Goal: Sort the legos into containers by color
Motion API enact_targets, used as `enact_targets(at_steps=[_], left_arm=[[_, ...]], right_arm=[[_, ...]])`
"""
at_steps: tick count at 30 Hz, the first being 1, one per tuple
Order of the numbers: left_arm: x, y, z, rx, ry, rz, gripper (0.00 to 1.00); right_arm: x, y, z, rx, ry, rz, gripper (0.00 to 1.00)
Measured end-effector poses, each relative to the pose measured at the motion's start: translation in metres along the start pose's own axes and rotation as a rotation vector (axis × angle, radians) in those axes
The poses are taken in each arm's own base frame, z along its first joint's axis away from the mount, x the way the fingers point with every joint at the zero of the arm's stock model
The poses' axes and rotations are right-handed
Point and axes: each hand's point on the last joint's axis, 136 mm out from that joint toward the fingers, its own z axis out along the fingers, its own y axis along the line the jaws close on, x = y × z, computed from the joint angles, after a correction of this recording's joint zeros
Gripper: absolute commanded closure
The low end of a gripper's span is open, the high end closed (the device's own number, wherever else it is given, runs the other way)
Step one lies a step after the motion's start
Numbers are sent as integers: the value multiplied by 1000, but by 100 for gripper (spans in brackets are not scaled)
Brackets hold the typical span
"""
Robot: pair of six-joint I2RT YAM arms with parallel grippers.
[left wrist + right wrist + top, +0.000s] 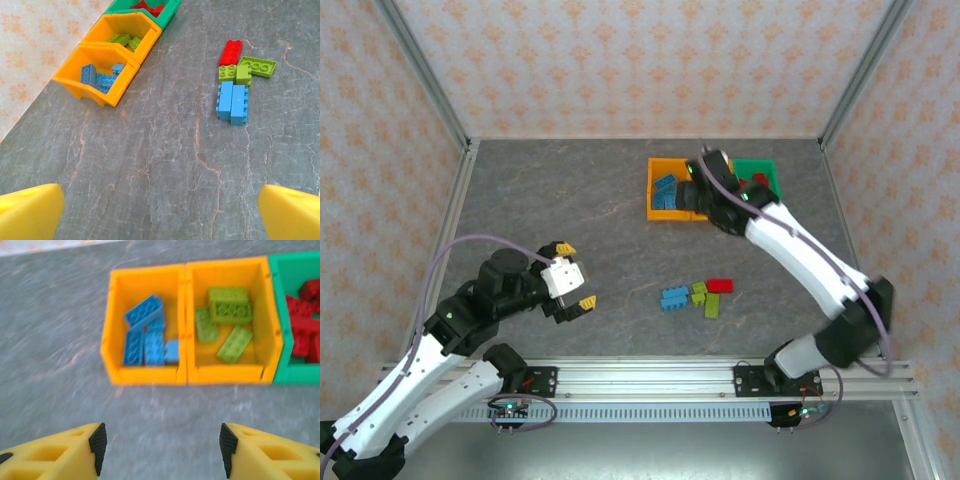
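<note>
legos (698, 296): a loose cluster lay mid-table (570, 200), on the near side of the bins. it held 1 loose red brick (231, 52), loose lime pieces (236, 74) touching it, and 2 loose blue bricks (232, 102) side by side against the lime ones.

containers (186, 325): 3 in a row, walls touching, at far right of table.
- left orange bin (112, 330) held binned blue bricks (145, 335), several, jumbled.
- middle orange bin (227, 374) held binned lime bricks (227, 305), abt 4, one stacked on another.
- green bin (295, 374) held binned red bricks (302, 330); count unclear, cut off at frame edge.

right gripper (162, 445): above bare table just on the near side of the 2 orange bins. fingers apart w/ a clear gap, nothing between them. wrist view was blurred.

left gripper (576, 274): over near-left of table, well apart from the loose cluster and pointed toward it. jaws spread wide, empty, w/ yellow fingertips (30, 210) at the corners of the wrist view.
</note>
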Motion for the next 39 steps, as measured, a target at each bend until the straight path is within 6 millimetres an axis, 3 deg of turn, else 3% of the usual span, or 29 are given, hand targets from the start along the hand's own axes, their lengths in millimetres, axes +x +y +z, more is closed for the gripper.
enact_targets(at_steps=[2,4,10,13,19,32,39], left_arm=[[2,0,3,7,13,-3,0],[5,-1,8,18,29,-8,0],[13,-5,21,65,78,-30,0],[14,-6,23,71,85,-33,0],[12,-5,20,63,73,-29,0],[11,-5,19,60,68,-29,0],[11,-5,19,60,68,-29,0]], right_arm=[[37,10,-22,-52,26,-4,38],[72,14,-24,-57,85,-9,38],[175,25,4,10,324,-48,31],[203,30,19,55,403,-47,28],[232,19,45,169,481,-36,22],[254,18,60,206,544,-21,21],[265,18,68,211,573,-21,29]])
